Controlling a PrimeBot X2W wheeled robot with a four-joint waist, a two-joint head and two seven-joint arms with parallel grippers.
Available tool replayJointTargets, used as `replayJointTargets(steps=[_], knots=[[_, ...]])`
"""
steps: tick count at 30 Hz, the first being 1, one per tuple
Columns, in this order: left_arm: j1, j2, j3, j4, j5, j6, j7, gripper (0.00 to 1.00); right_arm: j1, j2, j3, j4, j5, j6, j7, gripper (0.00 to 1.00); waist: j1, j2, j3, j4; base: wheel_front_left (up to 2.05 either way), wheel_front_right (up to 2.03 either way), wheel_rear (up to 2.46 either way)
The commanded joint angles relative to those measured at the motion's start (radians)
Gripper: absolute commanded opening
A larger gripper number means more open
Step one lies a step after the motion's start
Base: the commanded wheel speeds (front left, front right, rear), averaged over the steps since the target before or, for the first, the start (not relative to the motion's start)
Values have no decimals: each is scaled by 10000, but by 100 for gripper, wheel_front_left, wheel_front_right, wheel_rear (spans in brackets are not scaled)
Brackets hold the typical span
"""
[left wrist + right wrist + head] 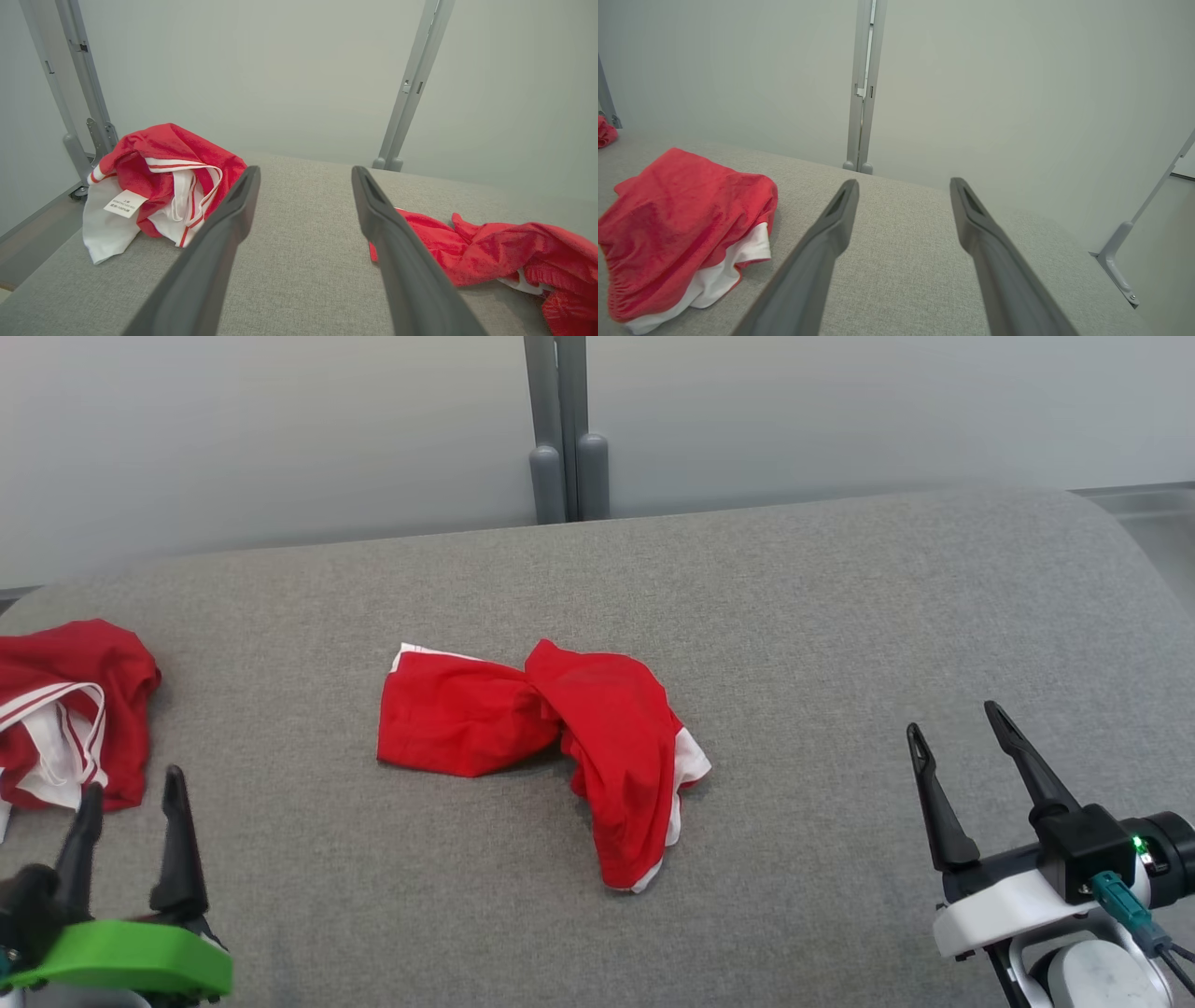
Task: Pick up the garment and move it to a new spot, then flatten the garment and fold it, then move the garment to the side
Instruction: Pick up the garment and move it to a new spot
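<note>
**Both grippers spread wide and empty over a grey surface with two red garments**

A grey fabric surface [840, 616] fills the head view, with a pale wall and a grey upright post [568, 429] behind it.

A crumpled red garment [560, 737] with white trim lies near the middle of the surface, bunched into two lumps. Neither gripper touches it. In the left wrist view it [504, 252] lies to the right of the fingers. In the right wrist view it [682, 219] lies to their left, apart from them.

A second red-and-white garment [75, 691] sits in a heap at the surface's left edge. The left wrist view shows its [159, 186] white lining, red stripes and a small white label [125, 204].

The left gripper [133, 780], on a green mount, is at the lower left with its two dark fingers spread wide. In the wrist view the left gripper [306, 170] has bare grey fabric between the fingers. One finger overlaps the heap's near edge in the picture; contact cannot be told.

The right gripper [952, 717] is at the lower right, fingers equally wide apart. In its own wrist view the right gripper [903, 181] grasps nothing and has bare fabric beneath it.
</note>
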Motion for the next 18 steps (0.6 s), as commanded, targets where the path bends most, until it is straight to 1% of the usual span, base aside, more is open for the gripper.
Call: replayJointTargets(steps=[1,3,5,7,10,11,15,18], knots=[[388,43,-208,-104,297,-161,-227,100,147,-92,-58,-10,-53,-14,-32,100,0,0,-124,47,0,0,0],[692,120,-463,-72,582,-289,-510,100,249,-151,-107,18,-57,-14,-32,100,0,0,-186,51,0,0,0],[949,50,-641,74,712,-440,-820,100,340,-190,-135,34,-79,-14,-32,100,0,0,-223,46,0,0,0],[1128,151,-930,284,980,-687,-1048,100,414,-207,-181,44,-92,-14,-32,100,0,0,-226,18,0,0,0],[1397,-32,-1148,541,1103,-917,-1328,100,529,-147,-300,98,-93,-14,-32,100,0,0,-236,-62,0,0,0],[1474,-211,-1127,694,958,-949,-1389,100,586,-92,-362,120,-79,-14,-32,100,0,0,-241,-82,0,0,0],[1616,-571,-1012,1087,996,-1067,-1544,100,780,57,-537,278,-99,-14,-32,100,0,0,-313,-151,0,0,0],[1683,-847,-800,1047,1140,-1257,-1575,100,891,194,-661,360,-62,-14,-32,100,0,0,-323,-188,0,0,0]])
